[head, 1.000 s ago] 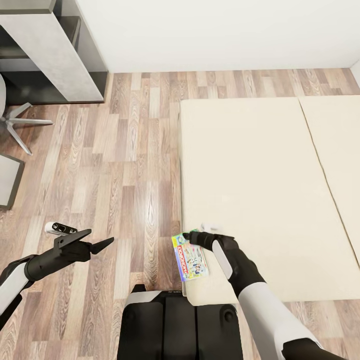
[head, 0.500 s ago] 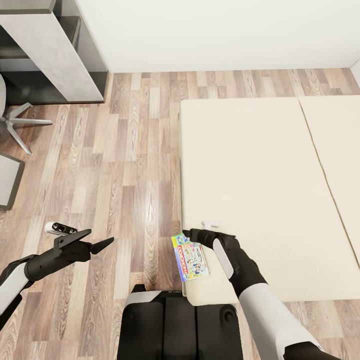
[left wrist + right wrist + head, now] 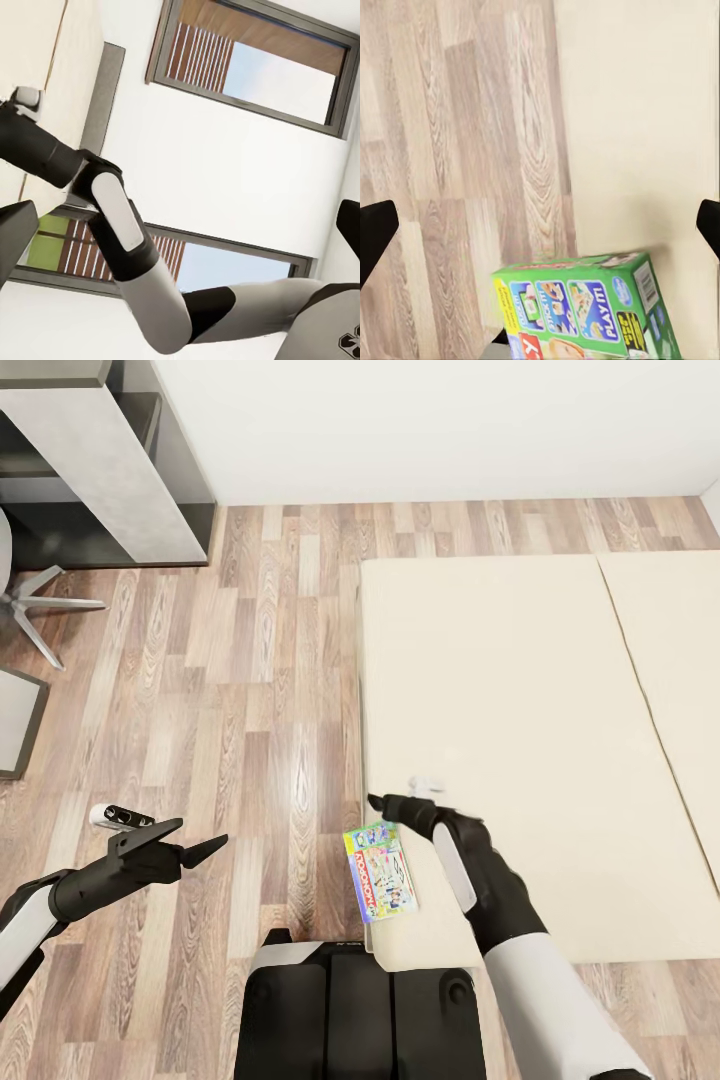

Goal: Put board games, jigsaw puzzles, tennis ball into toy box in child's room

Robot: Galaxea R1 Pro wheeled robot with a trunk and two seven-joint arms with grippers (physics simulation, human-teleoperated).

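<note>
The Monopoly board game [image 3: 381, 872] lies flat at the near left corner of the bed [image 3: 520, 690], one long side overhanging the edge above the floor [image 3: 250, 690]. The right gripper [image 3: 384, 802] hovers just beyond the box, jaws spread wide and holding nothing. The left gripper [image 3: 196, 840] hangs over the floor, jaws parted, empty.

Risk: a lateral nudge toward the overhanging side likely tips the box off the bed. Risk: closing on the thin box without jaw clearance beneath it probably slides it instead of gripping.

Head view steeply down over floor [image 3: 250, 690] and bed [image 3: 520, 690], right wrist view close above bed edge, both sharing Monopoly box [image 3: 380, 872], left wrist view sideways toward windows [image 3: 255, 60]
</note>
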